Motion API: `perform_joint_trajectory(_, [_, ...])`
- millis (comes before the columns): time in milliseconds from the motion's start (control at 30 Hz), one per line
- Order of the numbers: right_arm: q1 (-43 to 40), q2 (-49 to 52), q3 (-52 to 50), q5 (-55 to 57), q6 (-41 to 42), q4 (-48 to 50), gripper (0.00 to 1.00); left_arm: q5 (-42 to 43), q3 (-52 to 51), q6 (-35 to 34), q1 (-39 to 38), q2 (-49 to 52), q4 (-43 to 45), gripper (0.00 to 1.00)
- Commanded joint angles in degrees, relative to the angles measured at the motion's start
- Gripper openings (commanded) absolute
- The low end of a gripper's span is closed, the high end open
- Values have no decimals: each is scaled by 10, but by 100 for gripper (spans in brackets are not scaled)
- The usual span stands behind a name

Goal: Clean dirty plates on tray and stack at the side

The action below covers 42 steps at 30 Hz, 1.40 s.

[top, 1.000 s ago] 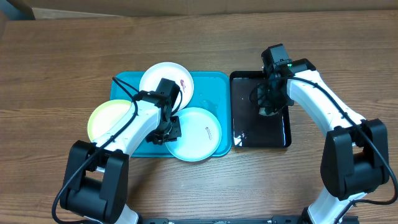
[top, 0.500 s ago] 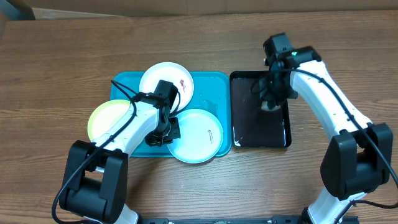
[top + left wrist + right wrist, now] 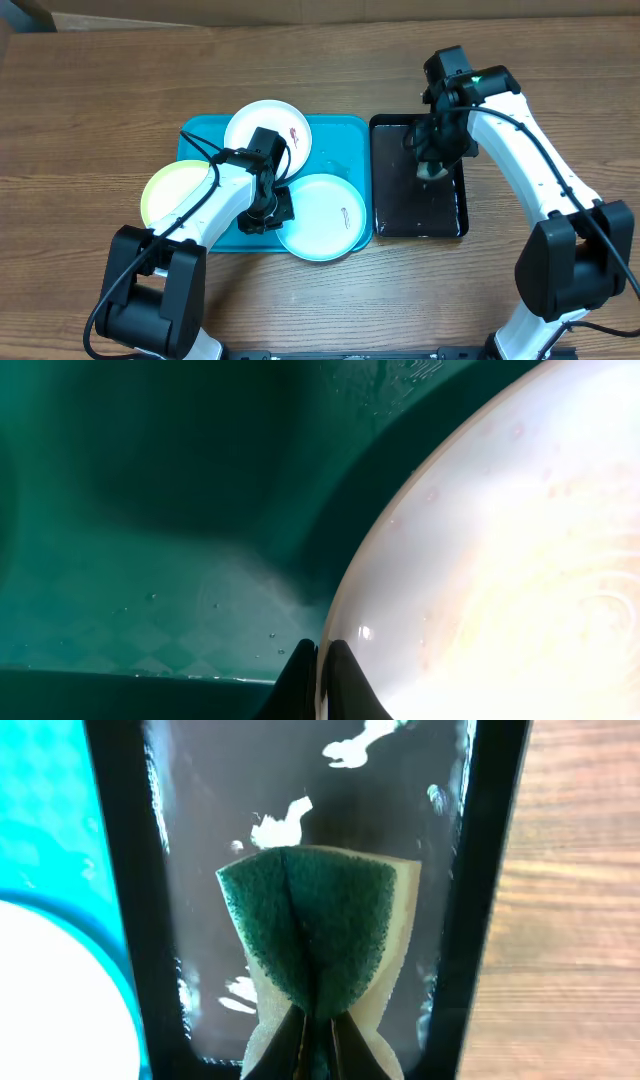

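The left jaws are pressed together on the rim of the light aqua plate (image 3: 500, 560); in the left wrist view the two dark fingertips (image 3: 298, 678) meet on either side of its edge, with the wet floor of the teal tray (image 3: 150, 560) below and a dark shadow under the plate's rim. From overhead this aqua plate (image 3: 322, 215) sits at the near right part of the tray (image 3: 340, 135) and juts out over the tray's near rim above the worktop (image 3: 90, 100); it bears a small reddish mark right of its centre. Whether it is lifted or resting I cannot tell. The left arm (image 3: 215, 195) crosses the tray's middle. Behind it the white plate (image 3: 262, 128) lies at the tray's far edge, overhanging it a little, with a reddish-brown smear near its right side. The pale yellow-green plate (image 3: 172, 192) lies over the tray's left rim, partly under the arm

The right jaws are pinching a sponge (image 3: 320, 935), folded in two so that its green face bulges outward and its pale backing shows at the sides. It hangs over the glossy black tray (image 3: 190, 840), whose floor shows wet glints. Overhead, the black tray (image 3: 440, 212) stands just to the right of the teal one, and the right arm (image 3: 520, 150) reaches over its far half
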Motion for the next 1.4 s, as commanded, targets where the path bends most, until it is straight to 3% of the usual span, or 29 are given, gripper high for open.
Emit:
perform_joint_trajectory(0, [5,-2,4,-14,31,6,4,2,-4,-15,2,2,0,4])
perform_joint_trajectory(100, [14,-2,4,-56,-29,-5,4,5,-4,-14,2,2,0,4])
perform_joint_trajectory(433, [16,-2,4,-46,15,-13,4,13,-4,-16,2,2,6,4])
perform_joint_trajectory(633, [20,-2,4,-55,24,-12,4,12,-4,-58,2,2,9,4])
perform_joint_trajectory(900, [20,-2,4,-57,19,-16,4,9,-4,-72,2,2,10,4])
perform_joint_trajectory(1033, [22,-2,4,-121,-21,-15,4,-1,-4,-72,2,2,12,4])
perform_joint_trajectory(1367, [104,-2,4,-181,-21,33,4,1,-4,-74,2,2,18,4])
